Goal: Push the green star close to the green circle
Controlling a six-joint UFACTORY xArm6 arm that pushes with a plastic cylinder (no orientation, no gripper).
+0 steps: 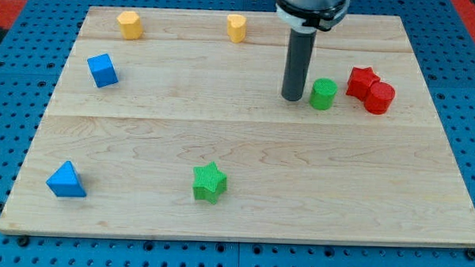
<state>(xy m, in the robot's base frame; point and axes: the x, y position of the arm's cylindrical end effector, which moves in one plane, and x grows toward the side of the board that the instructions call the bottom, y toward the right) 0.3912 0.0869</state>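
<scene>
The green star lies on the wooden board toward the view's bottom, left of centre. The green circle stands at the upper right of the board. My tip rests on the board just left of the green circle, close beside it, and far up and to the right of the green star.
A red star and a red circle touch each other right of the green circle. A yellow hexagon and a yellow block sit along the top. A blue cube and a blue triangle are at the left.
</scene>
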